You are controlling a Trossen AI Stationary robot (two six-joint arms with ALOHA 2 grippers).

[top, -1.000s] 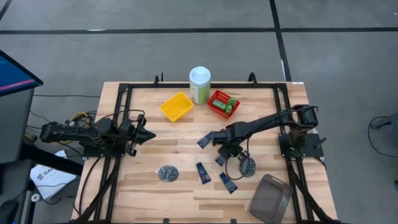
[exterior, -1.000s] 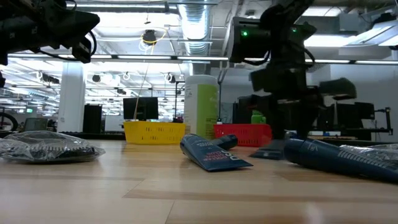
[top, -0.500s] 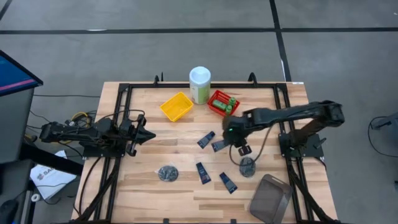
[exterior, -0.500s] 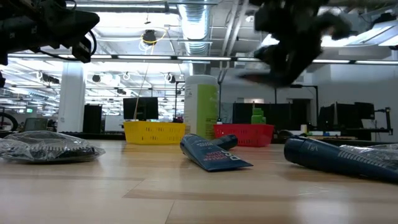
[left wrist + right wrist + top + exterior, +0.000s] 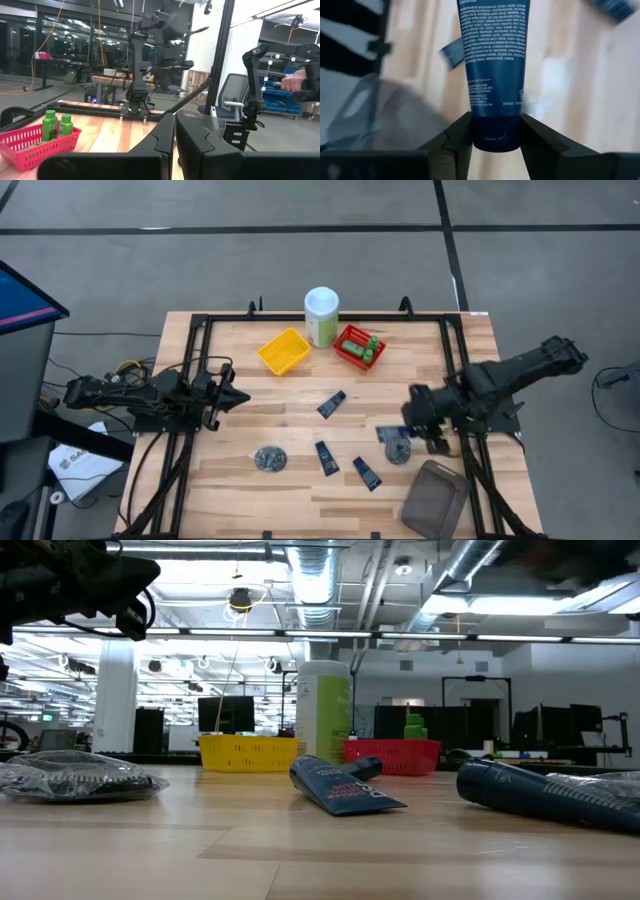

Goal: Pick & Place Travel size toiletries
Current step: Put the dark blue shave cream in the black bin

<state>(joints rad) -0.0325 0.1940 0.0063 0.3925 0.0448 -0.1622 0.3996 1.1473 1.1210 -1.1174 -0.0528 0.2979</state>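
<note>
My right gripper (image 5: 495, 131) is clamped on the cap end of a flat dark navy plastic tube (image 5: 494, 60), above the table's right side. The tube's length points straight out from the fingers. The grey tray (image 5: 435, 498) lies nearby, toward the front right corner.

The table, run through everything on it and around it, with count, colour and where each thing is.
Tubes: four, navy; three loose mid-table, one held in the right gripper.
Bundles: two, dark, clear-wrapped; one front left, one front right partly under the held tube.
Green bottles: at least two, in the red basket.
Red basket: one, back centre.
Yellow basket: one, left of the canister.
Canister: one, pale green, white lid, back edge.
Grey tray: one, front right corner.
Left gripper: shut, waiting at the table's left edge.
Right gripper: shut on a tube, above the table's right side.
</note>
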